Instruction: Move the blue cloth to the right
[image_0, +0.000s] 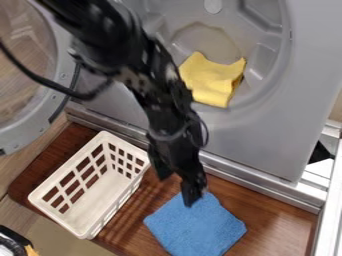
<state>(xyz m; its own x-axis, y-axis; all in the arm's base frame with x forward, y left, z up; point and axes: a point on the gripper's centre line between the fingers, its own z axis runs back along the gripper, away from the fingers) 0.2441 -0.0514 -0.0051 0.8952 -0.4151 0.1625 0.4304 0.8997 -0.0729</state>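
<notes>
Gripper (178, 189) looks open, holding nothing; I'd get both fingers over the cloth (196, 226) before pinching and dragging right.

The hand (177, 184) is open and is above the far edge of the blue cloth (197, 227), on the brown tabletop (270, 212). Left of the hand stands the basket (67, 165); beyond the hand, the yellow cloth (208, 80) lies inside the machine (250, 145).

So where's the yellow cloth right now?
The yellow cloth sits near the top of the camera view, right of centre, inside the round opening of the grey machine, just right of the black arm.
</notes>
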